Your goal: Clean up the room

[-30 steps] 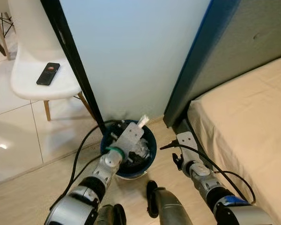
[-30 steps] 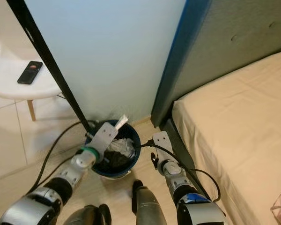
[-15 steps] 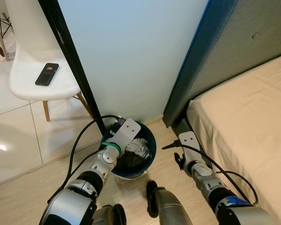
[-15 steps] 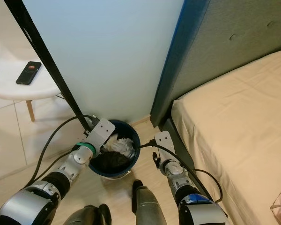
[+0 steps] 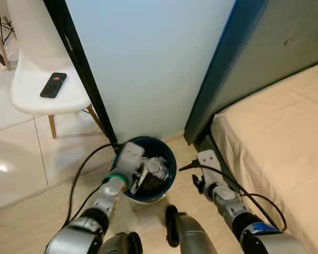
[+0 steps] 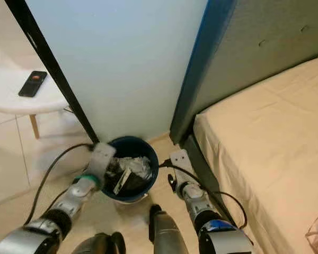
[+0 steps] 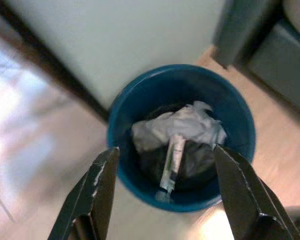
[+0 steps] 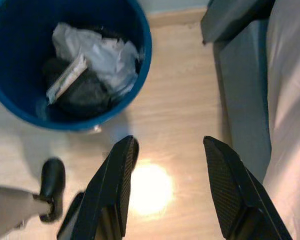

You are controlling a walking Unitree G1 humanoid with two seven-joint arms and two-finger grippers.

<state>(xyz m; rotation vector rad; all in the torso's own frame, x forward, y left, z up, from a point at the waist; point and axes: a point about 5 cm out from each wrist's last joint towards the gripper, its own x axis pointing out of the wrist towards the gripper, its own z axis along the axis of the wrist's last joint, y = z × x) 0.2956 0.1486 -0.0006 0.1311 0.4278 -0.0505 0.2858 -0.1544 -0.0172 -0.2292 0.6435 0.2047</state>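
Note:
A round blue bin stands on the wood floor against the pale wall. Inside lie crumpled white paper, dark rubbish and a thin white wrapper leaning on the pile. My left gripper hangs open above the bin's near-left rim, nothing between its fingers. Its silver wrist overlaps that rim. My right gripper is open too, low over the bare floor between the bin and the bed base.
The bed with its blue-edged grey headboard fills the right. A black pole slants down to the bin. A white chair at left carries a black phone. Cables loop along my arms.
A white wrapper that stuck up beside my left gripper a second ago now lies in the bin. The left arm has drawn back from over the bin to its near-left rim.

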